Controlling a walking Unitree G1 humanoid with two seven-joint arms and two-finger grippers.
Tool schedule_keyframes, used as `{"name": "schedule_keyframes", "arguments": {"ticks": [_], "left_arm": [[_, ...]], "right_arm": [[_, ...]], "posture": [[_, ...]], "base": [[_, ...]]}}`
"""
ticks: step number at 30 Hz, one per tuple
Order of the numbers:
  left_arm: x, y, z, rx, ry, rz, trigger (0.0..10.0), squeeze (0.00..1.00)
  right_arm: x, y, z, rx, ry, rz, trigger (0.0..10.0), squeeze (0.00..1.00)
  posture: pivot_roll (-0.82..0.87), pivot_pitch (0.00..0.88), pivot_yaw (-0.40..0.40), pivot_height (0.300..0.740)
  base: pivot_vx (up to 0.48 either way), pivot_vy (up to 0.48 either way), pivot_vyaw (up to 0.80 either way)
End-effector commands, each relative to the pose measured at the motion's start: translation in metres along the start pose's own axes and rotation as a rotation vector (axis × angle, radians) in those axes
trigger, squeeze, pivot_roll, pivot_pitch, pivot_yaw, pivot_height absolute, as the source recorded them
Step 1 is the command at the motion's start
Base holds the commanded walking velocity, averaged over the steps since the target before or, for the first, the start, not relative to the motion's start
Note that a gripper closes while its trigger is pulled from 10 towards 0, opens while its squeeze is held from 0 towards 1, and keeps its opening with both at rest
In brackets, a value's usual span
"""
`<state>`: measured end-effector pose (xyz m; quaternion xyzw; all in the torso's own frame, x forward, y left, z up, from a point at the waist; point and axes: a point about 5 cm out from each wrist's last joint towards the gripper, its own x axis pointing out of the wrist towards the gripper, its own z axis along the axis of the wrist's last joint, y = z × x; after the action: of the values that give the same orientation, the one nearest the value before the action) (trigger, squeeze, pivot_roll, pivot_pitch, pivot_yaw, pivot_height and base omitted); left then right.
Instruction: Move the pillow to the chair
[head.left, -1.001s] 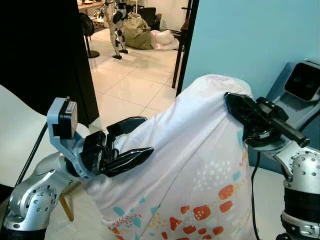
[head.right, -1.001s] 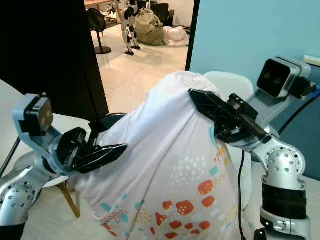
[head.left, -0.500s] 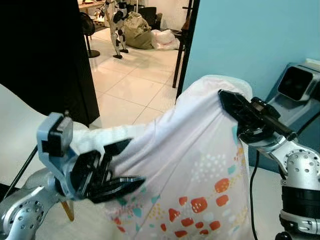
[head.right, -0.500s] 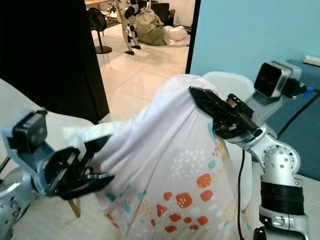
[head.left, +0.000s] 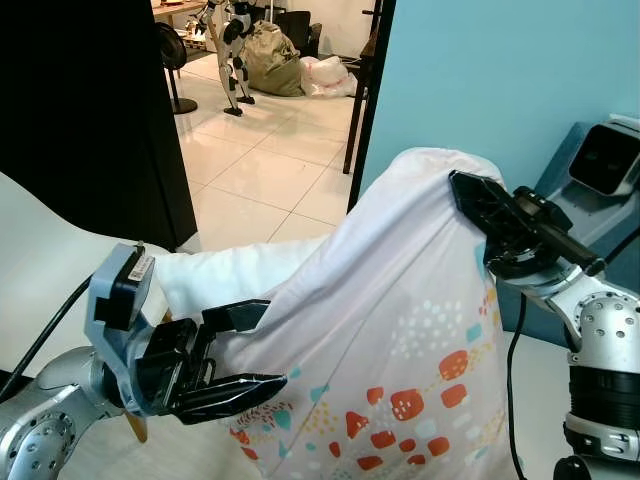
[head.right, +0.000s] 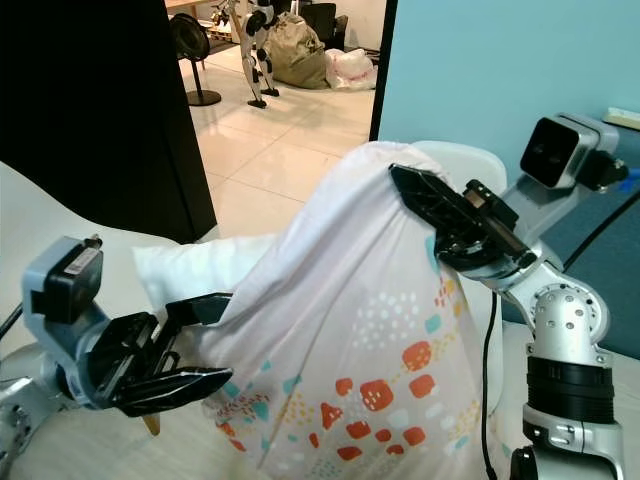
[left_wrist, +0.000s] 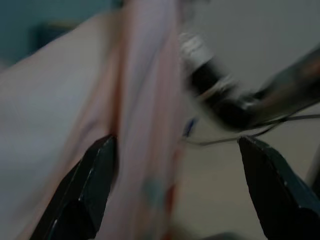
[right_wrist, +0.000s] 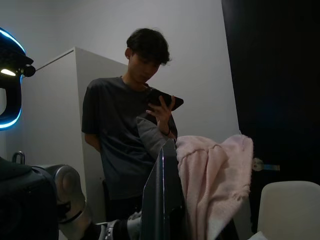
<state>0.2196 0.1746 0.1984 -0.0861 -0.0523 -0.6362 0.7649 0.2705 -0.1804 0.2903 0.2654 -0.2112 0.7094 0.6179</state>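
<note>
A large white pillow (head.left: 390, 330) with orange and teal spots along its lower part is held up in the centre of the left eye view, between two silver arms. At the lower left, the left gripper (head.left: 235, 350) is seen with its two black fingers spread apart, one finger above and one below the pillow's lower left corner; the fabric lies between them, but no firm clamp can be made out. In the blurred left wrist view the two fingers (left_wrist: 85, 195) stand wide apart with pale fabric against one of them. At the upper right, the right gripper (head.left: 480, 205) is pressed onto the pillow's top edge; whether its fingers are closed on the cloth cannot be told. In the right wrist view a fold of pale cloth (right_wrist: 215, 170) is draped beside one dark finger, and a person (right_wrist: 130, 145) in a dark shirt is seen standing behind, holding a phone. A white chair (head.right: 470, 165) is partly hidden behind the pillow, upper right in the right eye view, against a teal wall (head.left: 480, 80). A tiled floor (head.left: 260, 150) runs to the upper left
</note>
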Motion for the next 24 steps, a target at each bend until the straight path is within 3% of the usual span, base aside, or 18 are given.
{"name": "schedule_keyframes", "arguments": {"ticks": [1,5,9,20,21,23,24], "left_arm": [[-0.008,0.008,-0.004,0.027,0.068,0.064,10.0,0.00],[-0.025,0.023,0.003,0.083,0.126,0.153,10.0,0.00],[-0.033,0.026,0.010,0.109,0.160,0.171,10.0,0.00],[-0.032,0.027,-0.003,0.099,0.247,0.127,10.0,0.00],[-0.032,0.027,-0.004,0.096,0.257,0.121,5.8,0.00],[-0.032,0.027,-0.005,0.093,0.262,0.116,5.8,0.00],[-0.032,0.028,-0.006,0.094,0.269,0.122,0.0,0.00]], "right_arm": [[0.007,0.007,0.013,-0.063,-0.010,0.061,0.0,0.00],[0.007,0.008,0.012,-0.058,-0.011,0.067,0.0,0.00],[0.007,0.008,0.011,-0.056,-0.011,0.071,0.0,0.00],[0.010,0.010,0.013,-0.065,-0.010,0.087,0.0,0.00],[0.010,0.010,0.013,-0.066,-0.010,0.088,0.0,0.00],[0.010,0.010,0.013,-0.067,-0.010,0.088,0.0,0.00],[0.011,0.010,0.013,-0.067,-0.010,0.089,0.0,0.00]], "posture": [[0.05,0.000,-0.062,0.740],[0.05,0.000,-0.059,0.740],[0.05,0.000,-0.057,0.740],[0.05,0.000,-0.052,0.740],[0.05,0.000,-0.052,0.740],[0.04,0.000,-0.051,0.740],[0.04,0.000,-0.051,0.740]], "base": [[0.000,0.000,0.00],[0.000,0.000,0.00],[0.000,0.000,0.00],[0.000,0.000,0.00],[0.000,0.000,0.00],[0.000,0.000,0.00],[0.000,0.000,0.00]]}}
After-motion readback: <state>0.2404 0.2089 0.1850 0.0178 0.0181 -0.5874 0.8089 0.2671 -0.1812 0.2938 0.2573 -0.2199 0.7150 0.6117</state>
